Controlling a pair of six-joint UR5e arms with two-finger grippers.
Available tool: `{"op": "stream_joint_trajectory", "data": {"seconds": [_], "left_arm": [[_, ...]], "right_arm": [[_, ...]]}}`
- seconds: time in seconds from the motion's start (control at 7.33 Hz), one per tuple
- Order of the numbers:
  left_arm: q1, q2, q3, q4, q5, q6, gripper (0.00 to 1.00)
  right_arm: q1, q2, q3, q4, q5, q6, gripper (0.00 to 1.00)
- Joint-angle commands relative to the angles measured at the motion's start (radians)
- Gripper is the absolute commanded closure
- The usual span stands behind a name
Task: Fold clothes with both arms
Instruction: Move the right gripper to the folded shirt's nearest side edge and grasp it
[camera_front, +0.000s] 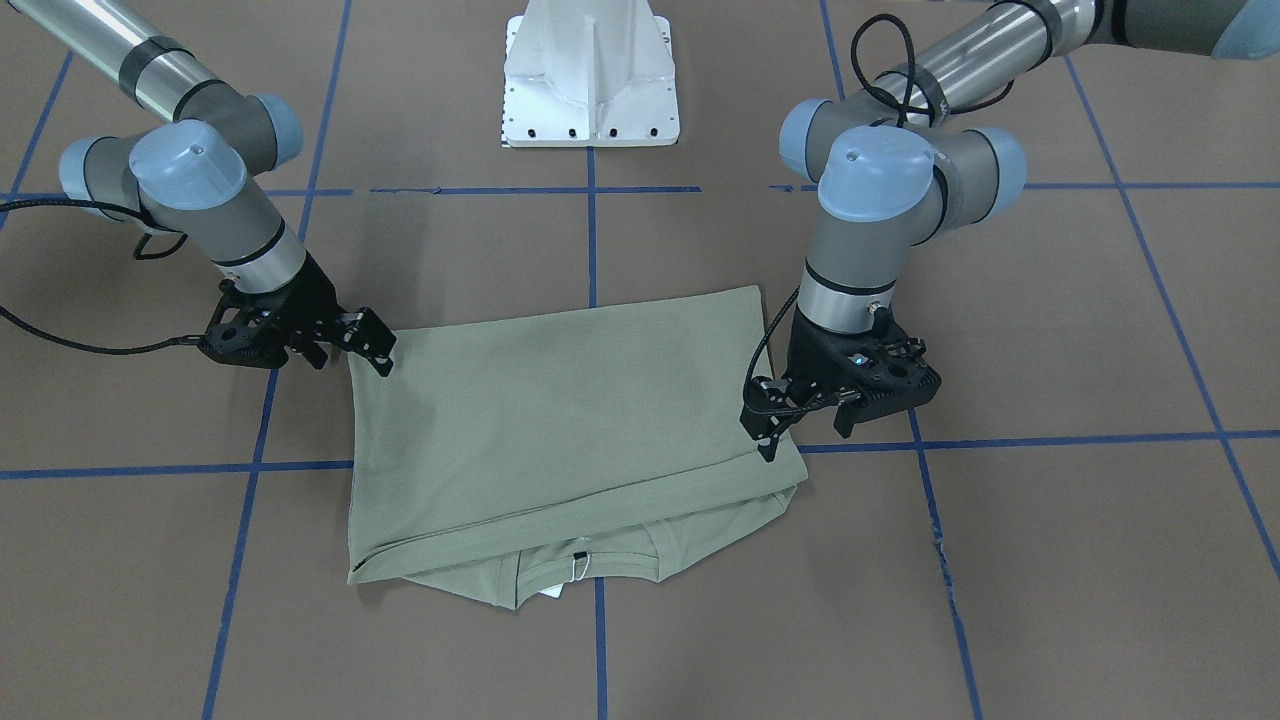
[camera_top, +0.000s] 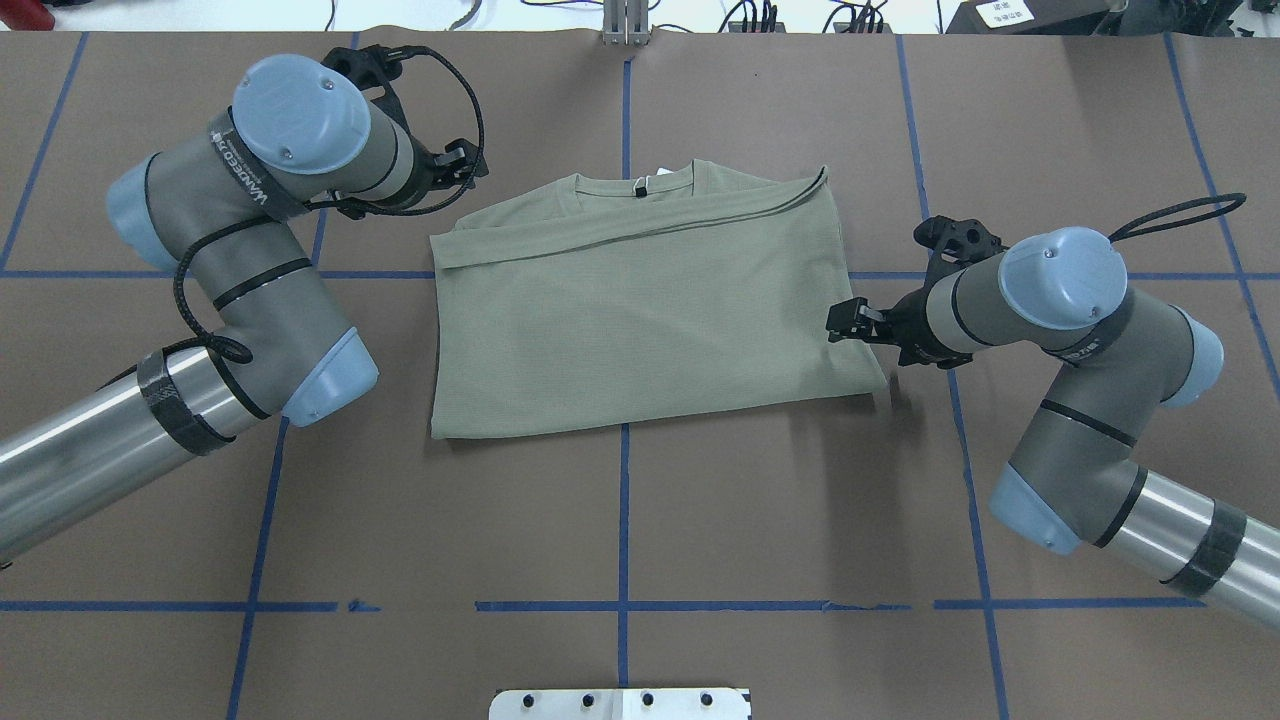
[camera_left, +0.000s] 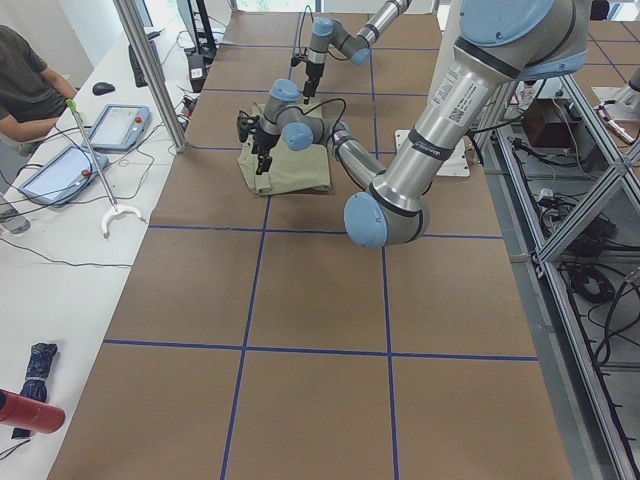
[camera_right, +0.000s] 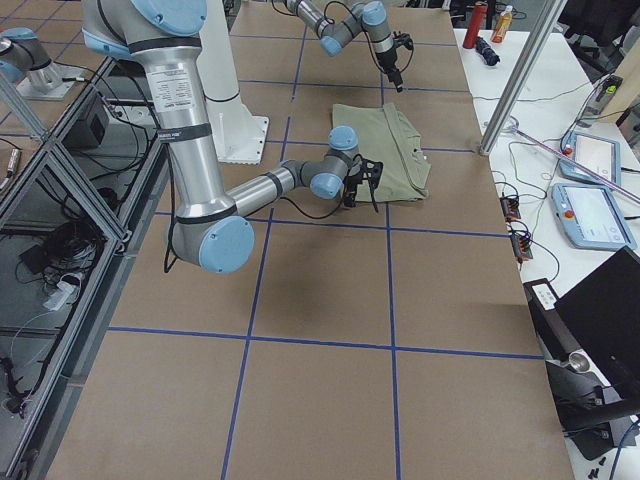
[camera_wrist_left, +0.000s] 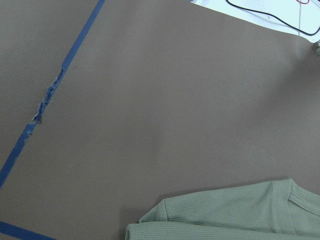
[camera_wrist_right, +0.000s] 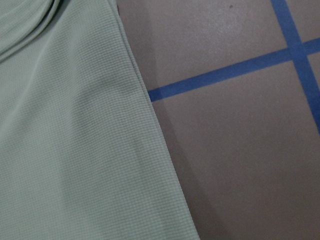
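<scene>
Shirt: sage-green, lying folded into a rough rectangle at the middle of the table, across the centre line of blue tape.
Shirt layers: the top layer covers most of the stack. Its upper edge runs at a slant just below the collar.
Collar side: faces away from the robot; a small white tag sits at the neck.
Sleeves: not visible.
Left arm: reaches in to the collar-side corner of the shirt on the robot's left.
Left gripper: fingers appear spread apart with nothing between them. The fingertips hover well above the table, clear of the cloth.
Left wrist view: shows the folded corner of the shirt at the bottom of the view, bare table above it and a torn strip of tape.
Right arm: reaches in low from the robot's right side.
Right gripper: fingers appear spread apart and hold nothing. One fingertip sits at the shirt's side edge, near the corner on the robot's side.
Right wrist view: cloth fills the left half, its side edge straight. Crossed tape lines lie on the table beside it.
Base: white metal, at the robot's edge of the table, well apart from the shirt.
Person: seated at the side bench in the left side view.
</scene>
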Motion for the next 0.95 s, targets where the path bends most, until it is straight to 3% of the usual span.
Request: {"op": "stream_joint_trajectory", "data": {"seconds": [0.0,0.41,0.55,0.68,0.82], "left_arm": [[0.000,0.000,0.000,-0.001,0.000,-0.001,0.00],[0.000,0.002,0.000,-0.001,0.002,-0.001,0.00],[0.000,0.000,0.000,-0.001,0.002,-0.001,0.00],[0.002,0.000,-0.001,-0.001,0.002,-0.001,0.00],[0.002,0.000,0.000,-0.001,0.002,-0.001,0.00]], "right_arm": [[-0.011,-0.001,0.020,-0.027,-0.002,-0.001,0.01],[-0.029,-0.002,0.029,-0.029,0.003,0.001,0.02],[-0.038,-0.008,0.029,-0.029,0.000,0.001,0.10],[-0.038,-0.010,0.031,-0.029,0.003,0.001,0.31],[-0.038,-0.010,0.040,-0.029,0.007,0.002,0.66]]}}
